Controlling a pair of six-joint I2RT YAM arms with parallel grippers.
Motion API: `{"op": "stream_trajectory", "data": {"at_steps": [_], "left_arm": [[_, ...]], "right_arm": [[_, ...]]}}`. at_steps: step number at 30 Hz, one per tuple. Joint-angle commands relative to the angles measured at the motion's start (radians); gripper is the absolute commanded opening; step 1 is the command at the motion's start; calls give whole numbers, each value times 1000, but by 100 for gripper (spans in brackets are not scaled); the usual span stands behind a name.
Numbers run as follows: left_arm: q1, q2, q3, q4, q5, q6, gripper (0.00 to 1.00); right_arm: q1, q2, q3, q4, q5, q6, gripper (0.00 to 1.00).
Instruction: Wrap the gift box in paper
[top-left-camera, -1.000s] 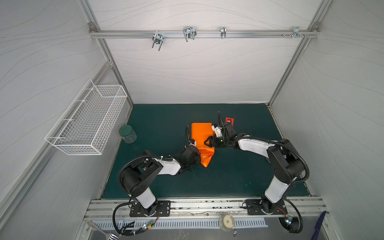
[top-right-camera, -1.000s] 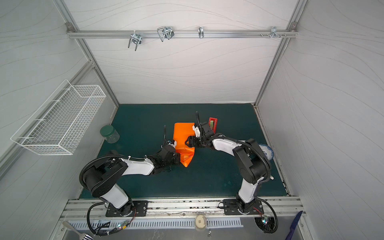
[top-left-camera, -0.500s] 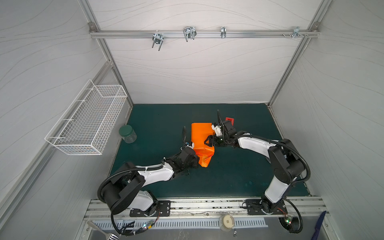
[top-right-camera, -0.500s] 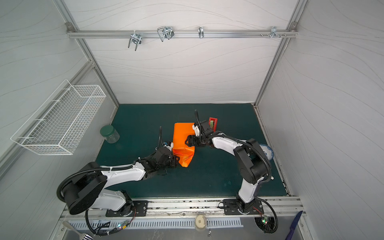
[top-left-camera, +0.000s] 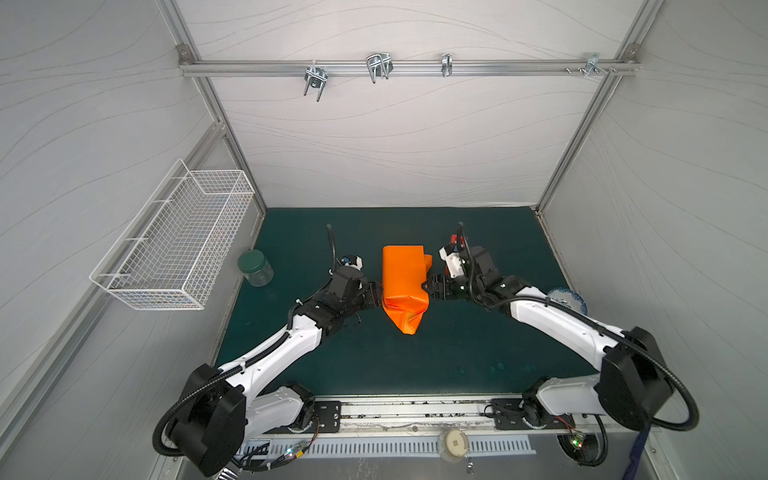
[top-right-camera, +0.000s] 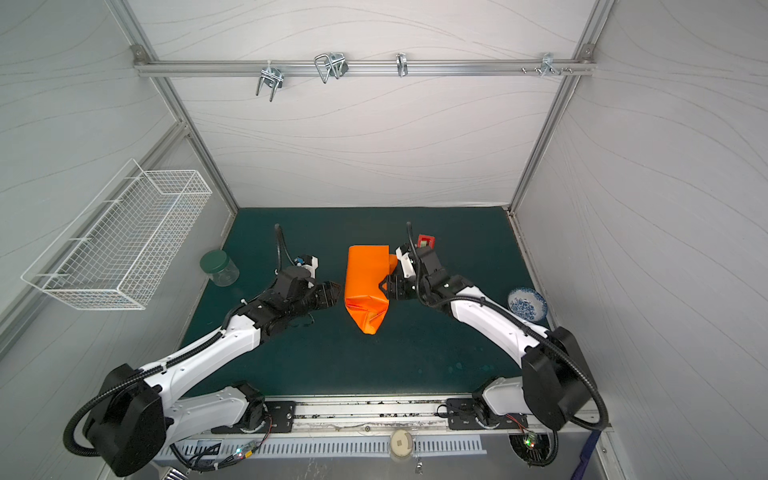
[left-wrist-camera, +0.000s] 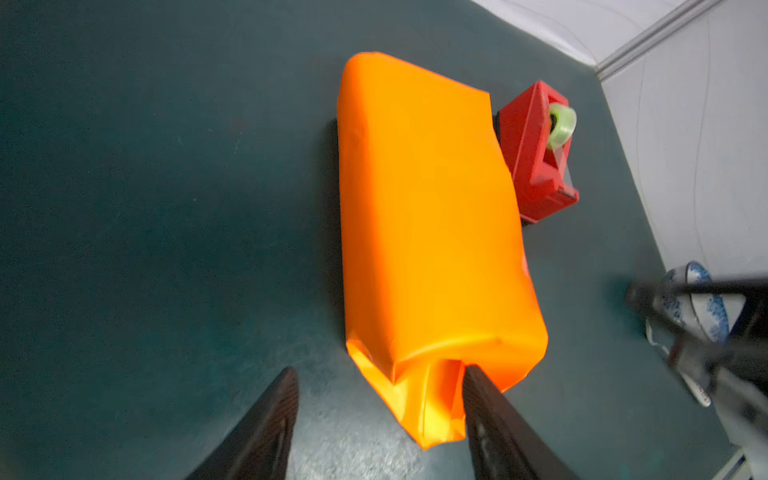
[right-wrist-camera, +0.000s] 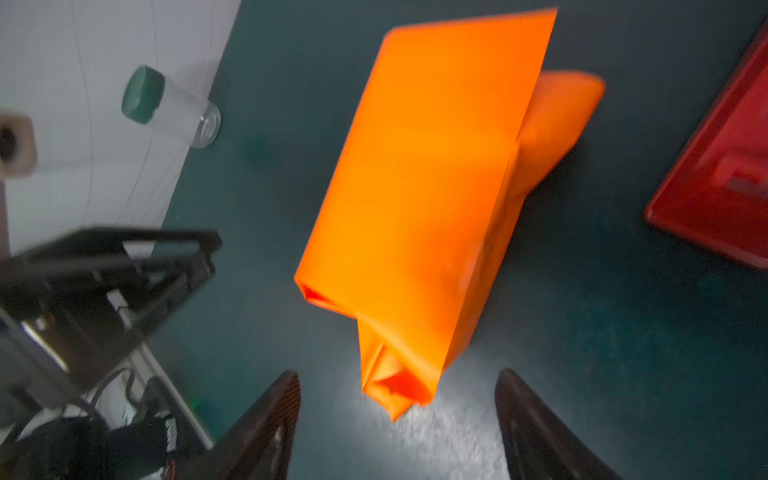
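Loosely folded orange paper (top-left-camera: 405, 282) lies bulky and creased; left end effector (left-wrist-camera: 380, 370) and right end effector (right-wrist-camera: 399, 372) gape.

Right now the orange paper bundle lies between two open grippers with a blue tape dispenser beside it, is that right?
No. The tape dispenser is red, not blue, as the left wrist view shows. The paper does lie between the open left gripper and right gripper, dispenser beside it.
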Motion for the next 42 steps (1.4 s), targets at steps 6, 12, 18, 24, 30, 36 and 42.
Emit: {"op": "stream_trajectory", "data": {"at_steps": [6,12,18,24,30,36,42], "left_arm": [[15,271,239,-45,41,66,65],[17,383,311,-65,16,92,64],[23,434,321,-52,26,93,64],[27,472,319,-37,40,94,64],[26,505,295,-8,59,84,64],[26,537,272,25,81,68,63],[26,544,253,43,86,63,62]], "right_arm": [[212,48,-179,178,146,118,36],[253,181,-178,298,230,136,25],[255,265,-164,367,272,147,19],[253,321,-154,434,274,151,17],[255,340,-148,485,282,153,16],[256,354,-147,531,295,156,16],[258,388,-141,551,328,163,15]]}}
